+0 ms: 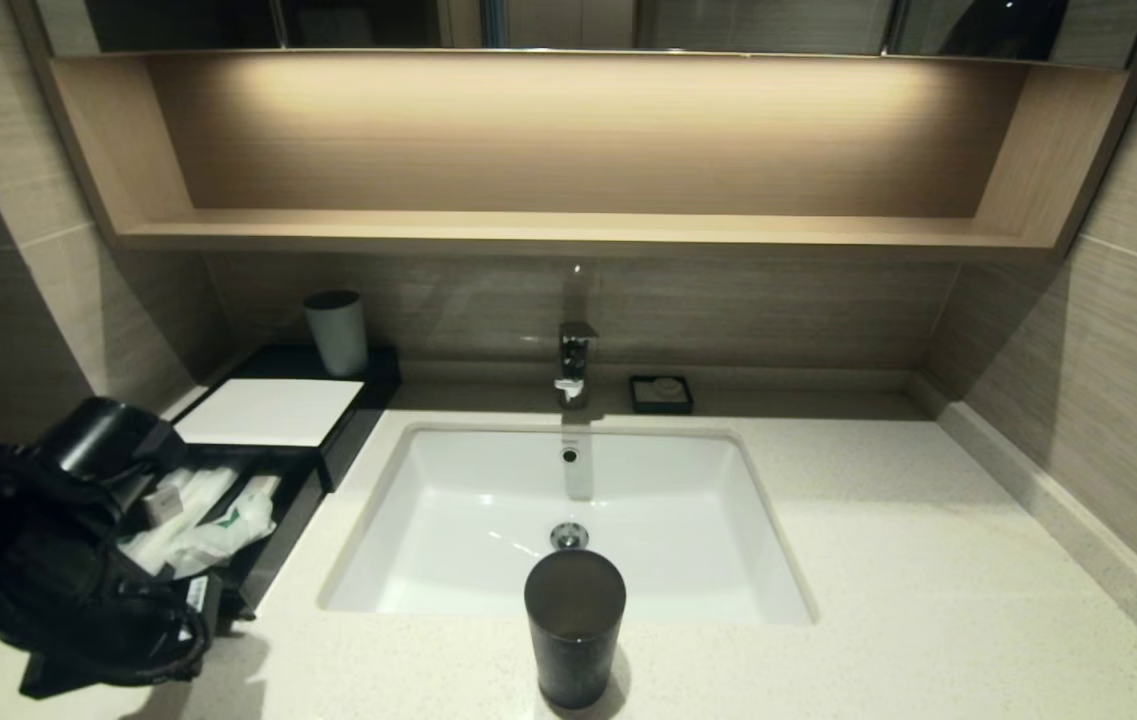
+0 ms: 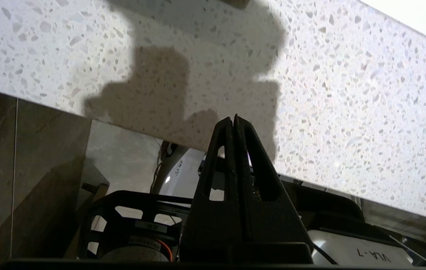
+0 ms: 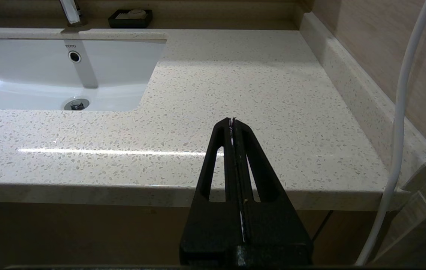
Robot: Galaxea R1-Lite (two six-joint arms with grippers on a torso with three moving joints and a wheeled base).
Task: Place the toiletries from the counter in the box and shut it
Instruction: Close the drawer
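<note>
Left tool [image 2: 233, 122]: tips pressed together, holding nothing, poised over the front edge of the speckled surface [image 2: 347, 112], just in front of the box's open drawer.

Box [image 1: 273, 410]: black, white top panel, drawer pulled out just beyond the left tool.

Toiletries [image 1: 213, 520]: plastic-wrapped items, one with a green mark, lying inside the drawer.

Right tool [image 3: 233, 123]: tips together, empty, at the surface's front edge, sink basin [image 3: 48, 75] beyond it to one side.

Dark tumbler [image 1: 574, 625]: upright in front of the basin.
</note>
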